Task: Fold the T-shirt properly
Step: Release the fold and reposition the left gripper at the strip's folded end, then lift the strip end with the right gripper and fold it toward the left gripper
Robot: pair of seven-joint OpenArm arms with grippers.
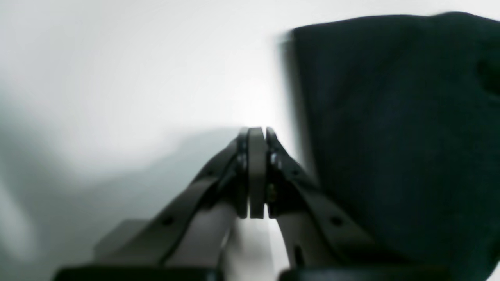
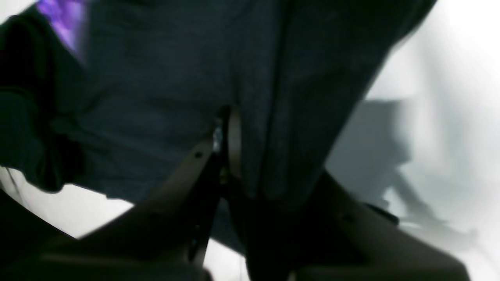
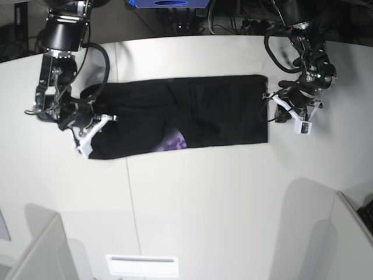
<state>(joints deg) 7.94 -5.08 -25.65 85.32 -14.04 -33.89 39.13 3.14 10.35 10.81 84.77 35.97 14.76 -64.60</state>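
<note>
The black T-shirt (image 3: 186, 114) lies as a long strip across the white table, with a bit of purple print (image 3: 173, 142) showing at its front edge. My right gripper (image 3: 96, 121) is at the strip's left end. In the right wrist view the right gripper (image 2: 239, 132) is shut on a fold of the T-shirt (image 2: 156, 97), and purple print (image 2: 62, 15) shows at the upper left. My left gripper (image 3: 271, 108) is just off the strip's right edge. In the left wrist view the left gripper (image 1: 256, 134) is shut and empty, with the T-shirt (image 1: 390, 136) beside it on the right.
The white table (image 3: 204, 198) has a seam running down its left half. A white label (image 3: 141, 265) lies near the front edge. Grey box corners stand at the front left (image 3: 35, 251) and front right (image 3: 332, 233). Cables lie behind the table's far edge.
</note>
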